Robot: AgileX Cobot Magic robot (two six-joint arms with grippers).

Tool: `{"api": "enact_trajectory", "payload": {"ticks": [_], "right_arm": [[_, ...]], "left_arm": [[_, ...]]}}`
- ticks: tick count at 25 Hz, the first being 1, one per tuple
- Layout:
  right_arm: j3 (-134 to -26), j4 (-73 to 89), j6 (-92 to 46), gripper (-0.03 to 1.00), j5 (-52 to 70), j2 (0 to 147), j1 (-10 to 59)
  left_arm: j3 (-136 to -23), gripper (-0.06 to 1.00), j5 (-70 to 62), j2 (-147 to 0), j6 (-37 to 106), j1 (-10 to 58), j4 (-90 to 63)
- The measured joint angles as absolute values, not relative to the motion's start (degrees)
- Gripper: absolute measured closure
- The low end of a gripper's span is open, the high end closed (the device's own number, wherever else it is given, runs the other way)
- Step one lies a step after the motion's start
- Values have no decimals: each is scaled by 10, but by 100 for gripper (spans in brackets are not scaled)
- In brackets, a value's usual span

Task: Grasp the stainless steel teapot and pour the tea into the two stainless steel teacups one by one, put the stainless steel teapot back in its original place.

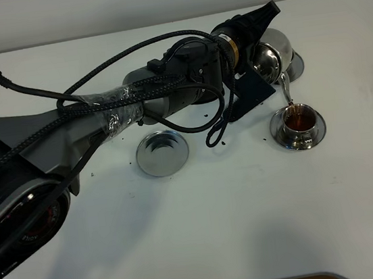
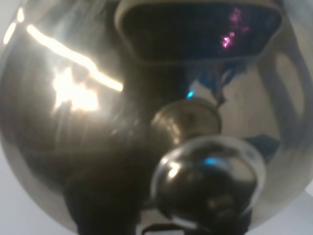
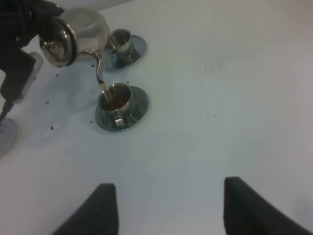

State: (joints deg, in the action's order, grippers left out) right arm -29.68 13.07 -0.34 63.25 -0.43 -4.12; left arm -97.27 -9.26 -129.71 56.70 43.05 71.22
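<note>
The stainless steel teapot [image 1: 273, 55] hangs tilted above the table, and my left gripper [image 1: 258, 20] is shut on its handle. From its thin spout a stream of tea falls into the nearer teacup [image 1: 297, 121], which stands on its saucer and holds brown tea. The second teacup [image 3: 122, 41] stands just beyond, partly hidden behind the pot in the high view. The empty ringed saucer [image 1: 162, 152], the original place, lies to the left. The left wrist view is filled by the teapot's lid and knob [image 2: 208, 178]. My right gripper [image 3: 171, 210] hovers open, well short of the cups.
The left arm [image 1: 134, 105] and its cables stretch across the table from the lower left. Dark specks lie scattered on the white tabletop [image 1: 249, 206] around the saucers.
</note>
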Motion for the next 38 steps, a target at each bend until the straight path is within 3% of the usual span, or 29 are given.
{"api": "enact_trajectory", "payload": {"ticks": [18,38], "right_arm": [[-297,131,-3,49,633,-4,-41],[-297,131,-3,49,633,-4,-41]], "left_arm": [[-973,70,-155,-1297,527,430,550],[-975,70,-379,-1229,524,430,141]]}}
